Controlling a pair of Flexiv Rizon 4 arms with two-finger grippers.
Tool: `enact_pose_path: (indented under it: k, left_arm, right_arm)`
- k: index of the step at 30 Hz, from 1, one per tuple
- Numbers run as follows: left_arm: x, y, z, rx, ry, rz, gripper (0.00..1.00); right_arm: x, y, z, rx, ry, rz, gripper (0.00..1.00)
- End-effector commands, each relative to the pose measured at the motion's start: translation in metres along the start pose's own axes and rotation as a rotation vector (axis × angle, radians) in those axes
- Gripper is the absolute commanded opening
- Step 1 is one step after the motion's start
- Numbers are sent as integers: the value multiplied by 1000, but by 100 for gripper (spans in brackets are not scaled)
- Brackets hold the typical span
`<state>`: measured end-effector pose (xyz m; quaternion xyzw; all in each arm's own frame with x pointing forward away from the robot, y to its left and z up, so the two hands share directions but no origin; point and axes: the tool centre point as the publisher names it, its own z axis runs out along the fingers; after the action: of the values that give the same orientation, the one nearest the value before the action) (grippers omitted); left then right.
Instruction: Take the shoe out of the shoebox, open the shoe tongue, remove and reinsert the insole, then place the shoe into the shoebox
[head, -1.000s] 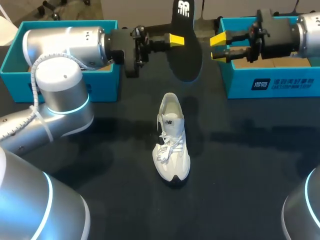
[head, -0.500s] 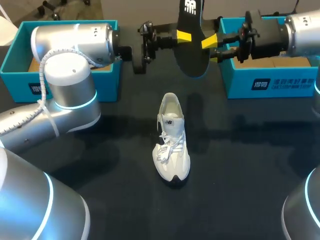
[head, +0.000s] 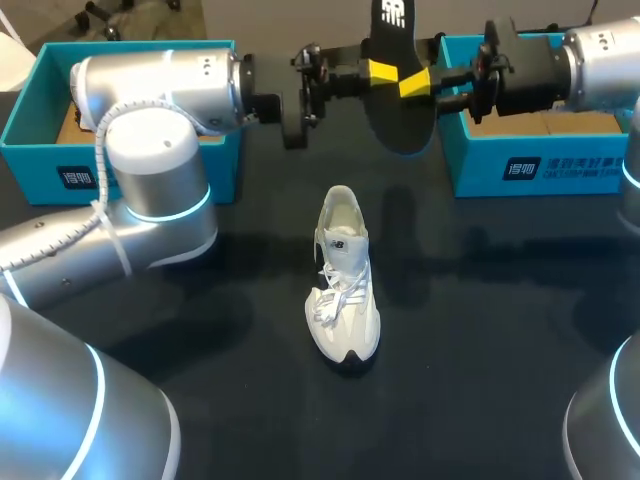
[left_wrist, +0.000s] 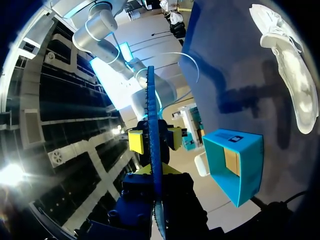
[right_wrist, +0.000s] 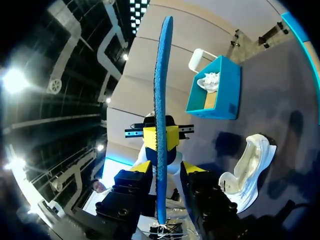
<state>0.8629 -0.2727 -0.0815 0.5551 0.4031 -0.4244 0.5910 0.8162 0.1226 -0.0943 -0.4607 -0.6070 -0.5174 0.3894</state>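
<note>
Above table (head: 500, 300), black insole (head: 405, 120) w/ white logo (head: 392, 12) gripped by L claw (head: 382, 71); R claw (head: 415, 83) open astride it.

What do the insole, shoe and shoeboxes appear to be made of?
Insole: probably foam, thin, matte black face, blue edge in the wrist views. Shoe: white fabric-like upper with laces; dark sole, perhaps rubber. Left shoebox and right shoebox: cardboard by the look, teal outside, plain brown inside.

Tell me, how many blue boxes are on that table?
2. The left box stands at the far left of the table, and the right box at its far right. I see no others, though one could be hidden.
</note>
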Motion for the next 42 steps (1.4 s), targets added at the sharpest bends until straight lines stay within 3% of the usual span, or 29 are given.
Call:
enact_pose_path:
  k: [1,6,8,12,13,16,32,42]
  left_arm:
    - [1,-2,7,-10,-5,1,0]
    - [1,-2,10,-12,-6,3,0]
    - [1,-2,10,-12,-5,0,0]
    - [-1,-4,10,-4,-5,-14,0]
    - [-1,-5,9,0,0,-18,6]
    - [-3,-6,5,-11,24,-26,100]
    - [-6,-6,-49,-25,83,-194,100]
    - [21,-5,-90,-51,131,-452,100]
  right_arm:
    - [-2,-1,0,-1,1,2,27]
    - [-1,-2,0,-6,5,1,15]
    - [-2,-3,0,-9,6,2,0]
    - [-3,-4,0,-10,19,-3,0]
    - [-3,-4,0,-9,20,-6,0]
    - [-3,-4,0,-10,24,-19,0]
    - [-8,-3,-10,-72,-2,-59,0]
    - [-6,5,-5,-100,-40,-132,0]
